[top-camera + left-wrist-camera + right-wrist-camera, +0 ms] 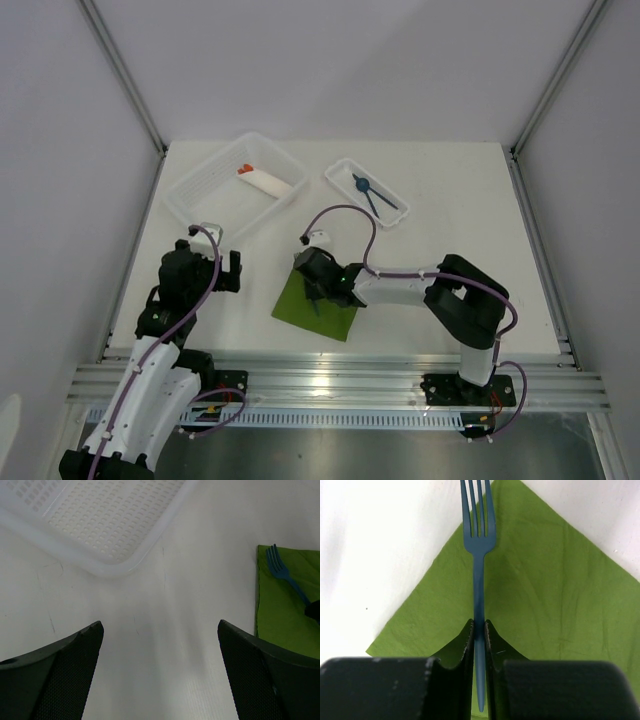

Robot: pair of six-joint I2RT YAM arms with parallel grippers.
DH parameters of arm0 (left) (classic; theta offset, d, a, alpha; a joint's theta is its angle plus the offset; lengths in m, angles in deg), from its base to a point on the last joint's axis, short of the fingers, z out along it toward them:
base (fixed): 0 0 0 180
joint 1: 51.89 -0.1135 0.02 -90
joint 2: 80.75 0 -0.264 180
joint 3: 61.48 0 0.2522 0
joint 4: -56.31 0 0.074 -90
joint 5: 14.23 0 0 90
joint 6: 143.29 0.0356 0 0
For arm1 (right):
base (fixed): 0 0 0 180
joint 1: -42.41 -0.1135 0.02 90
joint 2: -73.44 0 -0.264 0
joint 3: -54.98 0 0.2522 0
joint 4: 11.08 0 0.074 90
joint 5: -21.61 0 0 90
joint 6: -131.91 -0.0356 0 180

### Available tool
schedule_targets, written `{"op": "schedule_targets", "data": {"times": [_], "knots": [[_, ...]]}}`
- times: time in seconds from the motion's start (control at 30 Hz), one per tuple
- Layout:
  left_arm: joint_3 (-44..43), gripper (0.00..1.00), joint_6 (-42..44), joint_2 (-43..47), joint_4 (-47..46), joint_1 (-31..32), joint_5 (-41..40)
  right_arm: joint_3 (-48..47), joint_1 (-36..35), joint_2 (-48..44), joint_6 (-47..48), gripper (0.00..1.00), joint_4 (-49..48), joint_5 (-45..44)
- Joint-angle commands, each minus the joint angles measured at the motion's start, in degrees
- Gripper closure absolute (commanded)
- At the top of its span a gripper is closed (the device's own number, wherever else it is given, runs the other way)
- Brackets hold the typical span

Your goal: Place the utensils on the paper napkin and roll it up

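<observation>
The olive-green paper napkin point(318, 310) lies flat on the table in front of the arms. My right gripper point(478, 625) is shut on the handle of a dark blue fork point(478, 555), whose tines reach past the napkin's point(560, 615) far corner. From the left wrist view, the fork point(285, 575) shows over the napkin point(285, 625) at the right edge. Two more dark blue utensils point(376, 195), one with a round spoon bowl, lie in the small clear tray point(342, 170). My left gripper point(160, 645) is open over bare table, left of the napkin.
A large clear perforated tray point(215, 190) at the back left holds a white paper roll with an orange tip point(268, 180). Its corner point(115, 565) is just ahead of my left gripper. Grey walls enclose the table on three sides.
</observation>
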Motion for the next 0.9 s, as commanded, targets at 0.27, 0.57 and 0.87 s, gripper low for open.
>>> {"op": "schedule_targets", "data": {"times": [0.27,0.57,0.87], "knots": [[0.6,0.01,-0.3,0.8,-2.5,0.4,-0.3,-2.9,-0.5,0.4,1.7,1.00,3.0,-3.7],[0.8,0.01,-0.3,0.9,-2.6,0.4,-0.1,-3.3,-0.7,2.2,2.0,1.00,3.4,-2.7],[0.9,0.00,-0.3,0.8,-2.8,0.4,0.2,-3.4,-0.8,2.7,2.7,1.00,3.5,-2.4]]}}
